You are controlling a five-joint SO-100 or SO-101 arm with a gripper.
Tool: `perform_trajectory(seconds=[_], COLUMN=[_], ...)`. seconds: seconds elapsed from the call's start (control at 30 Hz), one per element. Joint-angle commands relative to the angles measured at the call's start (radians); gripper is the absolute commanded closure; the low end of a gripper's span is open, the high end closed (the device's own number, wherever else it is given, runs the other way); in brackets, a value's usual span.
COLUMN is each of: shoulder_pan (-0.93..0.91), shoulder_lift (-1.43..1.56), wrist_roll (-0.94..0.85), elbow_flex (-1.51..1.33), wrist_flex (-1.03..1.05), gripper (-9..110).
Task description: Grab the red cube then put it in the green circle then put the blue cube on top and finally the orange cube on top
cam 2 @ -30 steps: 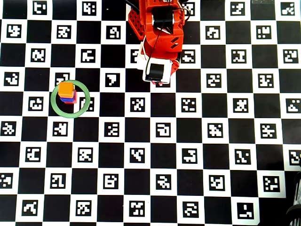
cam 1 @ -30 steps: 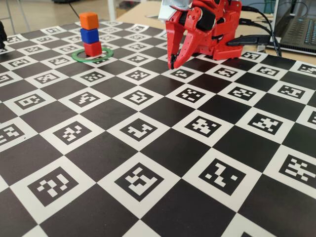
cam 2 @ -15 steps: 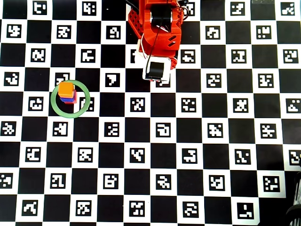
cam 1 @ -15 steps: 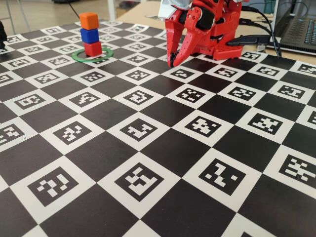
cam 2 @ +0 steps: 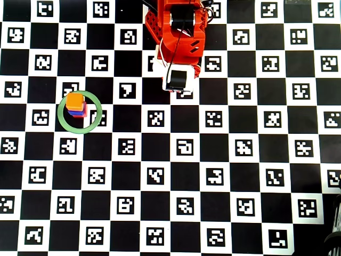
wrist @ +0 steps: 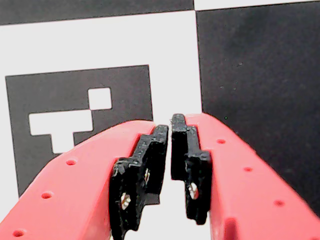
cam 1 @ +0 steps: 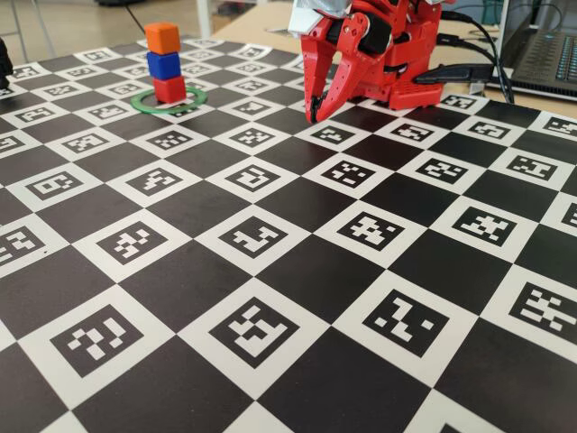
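Where green circle (cam 1: 169, 100) lies, three cubes stack.

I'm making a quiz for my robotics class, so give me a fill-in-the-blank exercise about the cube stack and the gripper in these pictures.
1. The cube at the bottom of the stack, inside the green circle, is ____.
2. The blue cube sits directly under the ____ cube.
3. In the wrist view, the gripper has its jaws nearly ____, with nothing between them.
4. The gripper hangs over the checkered ____, well apart from the stack.

Missing words: red; orange; shut; board
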State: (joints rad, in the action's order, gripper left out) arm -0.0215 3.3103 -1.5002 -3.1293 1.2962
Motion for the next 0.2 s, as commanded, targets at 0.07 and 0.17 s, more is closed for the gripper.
perform_trajectory(seconds=[0.07, 0.17], shoulder_pan=[-0.005, -0.005], shoulder_lift=[0.049, 0.049], wrist_roll=[-0.003, -0.003], elbow_flex=[-0.04, -0.04], wrist_flex=[0.074, 0.074], gripper=[107, 107])
